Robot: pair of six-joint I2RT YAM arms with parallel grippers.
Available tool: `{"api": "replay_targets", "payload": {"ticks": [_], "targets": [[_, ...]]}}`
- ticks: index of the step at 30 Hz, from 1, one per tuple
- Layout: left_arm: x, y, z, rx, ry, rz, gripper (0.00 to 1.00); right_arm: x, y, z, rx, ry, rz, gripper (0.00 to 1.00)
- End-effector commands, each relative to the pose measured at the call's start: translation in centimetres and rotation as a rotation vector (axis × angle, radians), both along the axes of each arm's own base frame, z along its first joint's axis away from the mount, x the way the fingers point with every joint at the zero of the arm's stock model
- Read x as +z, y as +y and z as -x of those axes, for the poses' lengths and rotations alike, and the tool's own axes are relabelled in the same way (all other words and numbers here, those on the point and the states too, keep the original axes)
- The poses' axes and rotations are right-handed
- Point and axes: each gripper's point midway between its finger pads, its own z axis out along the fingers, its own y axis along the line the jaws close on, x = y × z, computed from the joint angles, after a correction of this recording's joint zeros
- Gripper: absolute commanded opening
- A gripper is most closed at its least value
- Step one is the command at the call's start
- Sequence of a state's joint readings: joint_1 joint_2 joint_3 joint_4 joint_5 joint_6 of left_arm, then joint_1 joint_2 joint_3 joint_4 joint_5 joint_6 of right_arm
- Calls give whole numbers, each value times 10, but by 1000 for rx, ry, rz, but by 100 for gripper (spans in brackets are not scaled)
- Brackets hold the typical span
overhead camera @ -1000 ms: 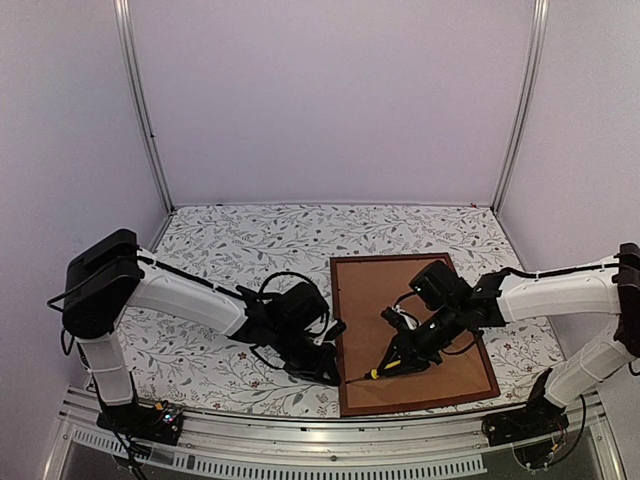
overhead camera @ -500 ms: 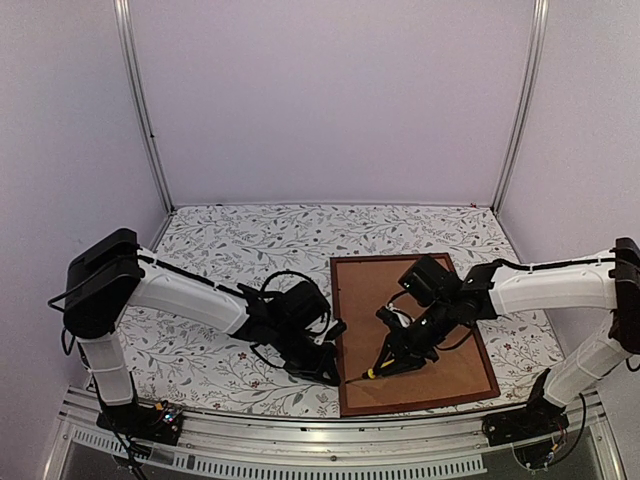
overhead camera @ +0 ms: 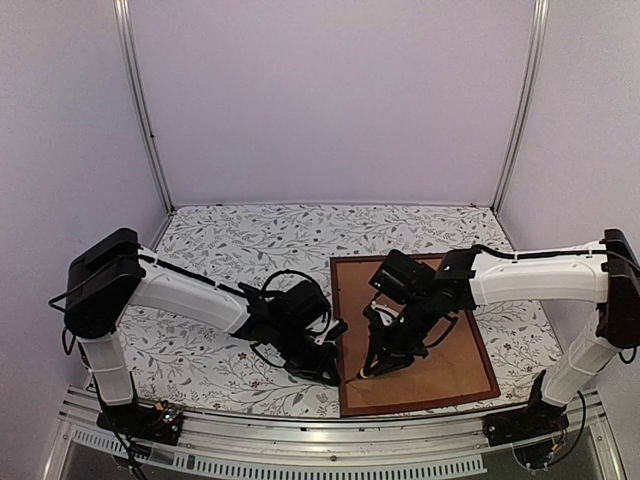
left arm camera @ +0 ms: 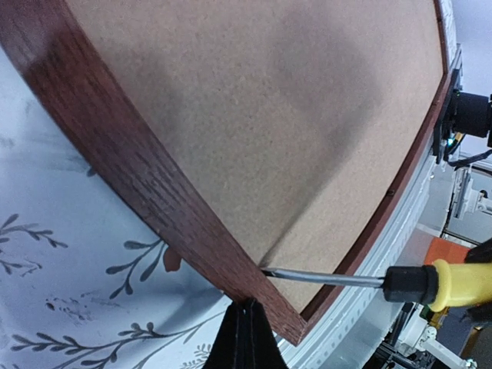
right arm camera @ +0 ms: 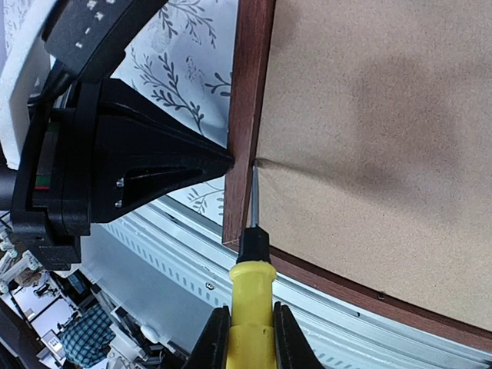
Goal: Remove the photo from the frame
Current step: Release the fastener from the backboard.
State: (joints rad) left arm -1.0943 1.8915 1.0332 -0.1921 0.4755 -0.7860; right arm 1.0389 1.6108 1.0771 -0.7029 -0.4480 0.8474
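The frame (overhead camera: 336,300) of dark reddish-brown wood lies face down at the table's near right, with its brown backing board (overhead camera: 455,365) up. The photo is hidden under the board. My right gripper (right arm camera: 251,309) is shut on a yellow-handled screwdriver (right arm camera: 250,284). The steel tip sits at the seam between the board (right arm camera: 369,115) and the left rail (right arm camera: 247,92), close to the near-left corner. My left gripper (left arm camera: 247,301) is shut and empty. Its tips press the outer edge of that rail (left arm camera: 131,177), opposite the screwdriver shaft (left arm camera: 323,277).
A leaf-patterned cloth (overhead camera: 220,250) covers the table. A slotted metal rail (overhead camera: 300,440) runs along the near edge just beyond the frame's corner. Lilac walls and two upright poles (overhead camera: 140,110) close the back and sides.
My right arm has swung left over the board, bringing the screwdriver closer to the left rail. The left gripper has stayed put against the frame.
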Motion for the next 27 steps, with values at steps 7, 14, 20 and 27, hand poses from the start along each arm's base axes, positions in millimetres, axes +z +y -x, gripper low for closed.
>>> {"api": "replay_targets", "payload": {"ticks": [7,14,20,27], "targets": [[-38,-5,23,-89,2,-27,0,-24,71,29,131,-116,49,0],[-42,0,24,-95,-2,-37,0,-35,94,51,169,-132,141,0],[-44,0,24,-93,-6,-38,0,-44,111,59,192,-135,164,0],[-46,0,23,-88,-7,-40,0,-44,132,62,218,-148,166,0]]}}
